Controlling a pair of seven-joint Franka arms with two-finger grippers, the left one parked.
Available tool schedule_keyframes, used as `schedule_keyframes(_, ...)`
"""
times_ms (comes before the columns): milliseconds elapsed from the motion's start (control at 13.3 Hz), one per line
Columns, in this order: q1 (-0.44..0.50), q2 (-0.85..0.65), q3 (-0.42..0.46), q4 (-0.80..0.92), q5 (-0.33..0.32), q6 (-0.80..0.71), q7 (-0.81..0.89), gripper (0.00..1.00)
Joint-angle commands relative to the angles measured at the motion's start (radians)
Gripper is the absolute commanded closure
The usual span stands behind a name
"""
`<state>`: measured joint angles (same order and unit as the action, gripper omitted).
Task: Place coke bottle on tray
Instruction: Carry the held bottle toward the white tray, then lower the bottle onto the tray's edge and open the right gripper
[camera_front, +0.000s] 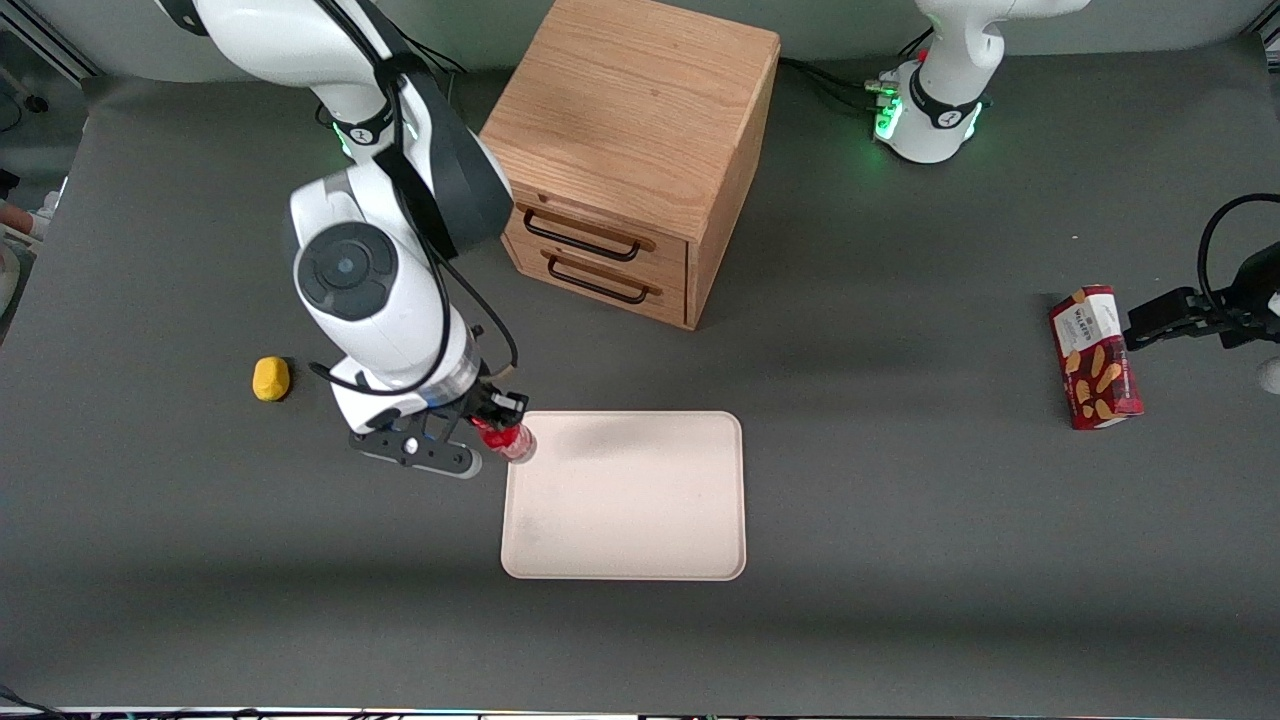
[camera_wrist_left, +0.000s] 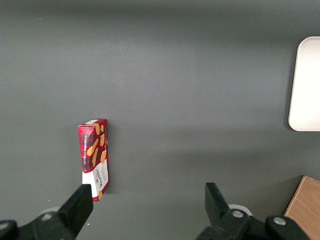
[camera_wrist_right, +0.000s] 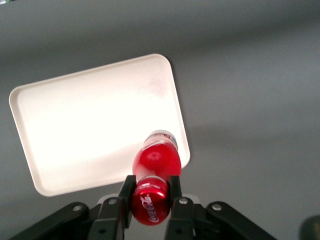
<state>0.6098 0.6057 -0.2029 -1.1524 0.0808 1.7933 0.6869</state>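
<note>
A wooden drawer cabinet (camera_front: 632, 150) fills the upper middle of the front view. Lower centre lies the tray (camera_front: 640, 520), bare inside. The red biscuit box (camera_front: 1095, 357) sits at the frame's right edge. At the tray's upper left corner, the gripper (camera_front: 497, 418) pinches the bottle (camera_front: 508, 438) by its cap, fingers (camera_wrist_right: 175, 192) pressed against both sides; the bottle hangs over the tray's rim. A small yellow lemon (camera_front: 271, 378) rests at left.
</note>
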Motion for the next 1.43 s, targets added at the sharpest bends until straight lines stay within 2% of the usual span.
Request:
schedule_keyframes(0, -0.005, 0.034, -0.006, 0.001, 0.019, 0.082, 0.014, 1.00)
schedule_keyframes(300, -0.005, 0.068, -0.006, -0.081, 0.019, 0.202, 0.019, 1.00)
schedule_keyframes(1202, -0.001, 0.088, -0.003, -0.176, 0.027, 0.285, 0.028, 1.00)
schedule_keyframes(1277, -0.001, 0.088, -0.003, -0.176, 0.042, 0.284, 0.028, 0.88)
schedule_keyframes(1352, -0.002, 0.088, -0.003, -0.176, 0.043, 0.281, 0.029, 0.53)
